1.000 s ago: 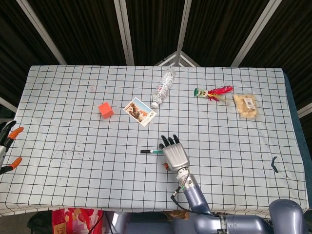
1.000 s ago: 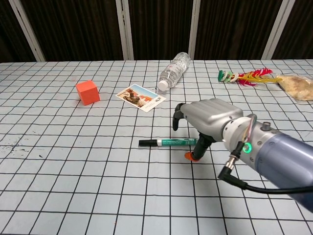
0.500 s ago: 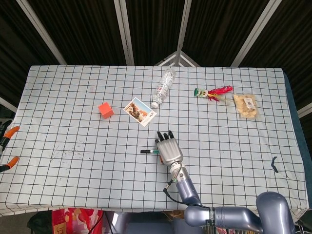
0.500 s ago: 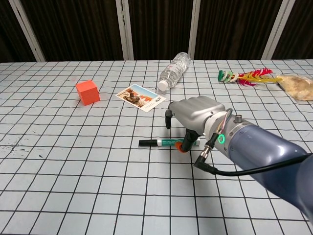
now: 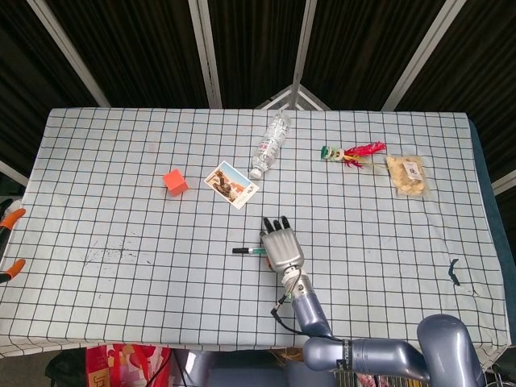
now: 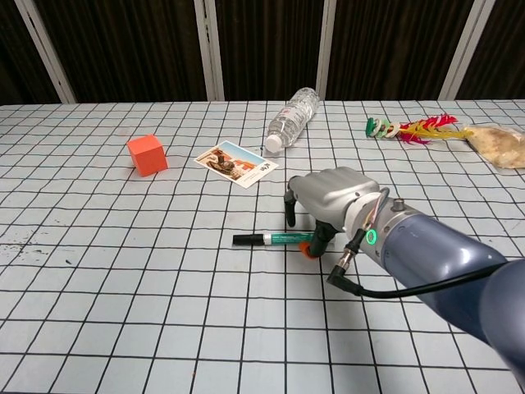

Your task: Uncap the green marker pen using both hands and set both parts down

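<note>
Marker (image 6: 275, 239) lies flat on the table (image 5: 121, 201), near the front-middle, black cap end pointing to the view's left, green barrel w/ white label running right under our right hand (image 6: 332, 197). Cap looks on. In head view it's (image 5: 248, 251) a thin dark line w/ a green bit just beside the hand (image 5: 281, 244).

Right hand is over the marker's right end, fingers curled down, orange thumb tip at the barrel. Can't tell if we actually grip it or just touch; the palm hides the contact. Left hand (image 5: 10, 242): only orange tips show at the head view's left edge, off the table; open or closed, can't tell.

Around: photo card (image 6: 237, 164) behind the marker, apart from it. Orange cube (image 6: 147, 154) further left. Clear bottle (image 6: 292, 116) on its side behind the card, cap toward us. Far right: red/yellow feather toy (image 6: 414, 129) and snack bag (image 6: 500, 144). None touches the marker; only our own hand covers it.
</note>
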You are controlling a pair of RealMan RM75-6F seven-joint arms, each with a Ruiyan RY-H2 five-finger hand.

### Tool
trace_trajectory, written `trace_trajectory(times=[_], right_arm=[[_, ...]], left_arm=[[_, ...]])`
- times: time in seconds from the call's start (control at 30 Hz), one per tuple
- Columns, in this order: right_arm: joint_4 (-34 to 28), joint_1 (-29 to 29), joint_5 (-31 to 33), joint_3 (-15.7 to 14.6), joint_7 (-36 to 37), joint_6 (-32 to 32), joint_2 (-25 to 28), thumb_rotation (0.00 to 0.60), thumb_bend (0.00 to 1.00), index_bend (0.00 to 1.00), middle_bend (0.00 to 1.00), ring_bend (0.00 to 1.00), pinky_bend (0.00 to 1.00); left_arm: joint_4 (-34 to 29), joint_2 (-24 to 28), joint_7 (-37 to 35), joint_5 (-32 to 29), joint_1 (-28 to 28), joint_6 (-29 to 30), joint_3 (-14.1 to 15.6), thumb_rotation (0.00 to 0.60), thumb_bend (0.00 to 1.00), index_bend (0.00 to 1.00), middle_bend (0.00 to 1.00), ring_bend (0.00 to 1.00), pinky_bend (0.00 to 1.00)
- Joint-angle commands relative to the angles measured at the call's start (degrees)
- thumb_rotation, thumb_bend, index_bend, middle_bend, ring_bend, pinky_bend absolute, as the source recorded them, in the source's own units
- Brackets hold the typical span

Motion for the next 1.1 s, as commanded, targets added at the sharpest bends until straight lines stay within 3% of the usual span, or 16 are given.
trace_trajectory(times=[0.03, 0.4, 0.47, 1.1], right_arm=[[0.48, -0.05, 0.12, -0.46, 0.67, -0.26, 0.23, 0.6, 0.4, 0.41, 0.11, 0.17, 0.1], [1.9, -0.05, -0.26, -1.25, 3.39, -0.7, 0.94, 0.6, 0.4, 0.47, 0.12, 0.17, 0.1], [0.8, -1.24, -2.08, -2.54, 5.35, -0.39, 1.87, 0.6, 0.4, 0.48, 0.12, 0.17, 0.1], [3.22, -0.27, -1.44, -2.65, 6.24, -1.18, 0.78, 0.6, 0.4, 0.53, 0.13, 0.18, 0.1]], left_arm=[[-0.11, 0.06, 0.08, 0.12, -0.03, 0.01, 0.02, 0.6, 0.33, 0.14, 0.02, 0.0, 0.01], [-1.0, 0.01, 1.38, -0.2, -0.09, -0.22, -0.06, 0.6, 0.33, 0.14, 0.02, 0.0, 0.01], [-0.9, -0.06, 1.51, -0.17, -0.08, -0.34, 0.04, 0.6, 0.33, 0.14, 0.02, 0.0, 0.01], [-0.95, -0.34, 2.36, -0.85, -0.43, -1.09, -0.2, 0.6, 0.33, 0.14, 0.02, 0.0, 0.01]])
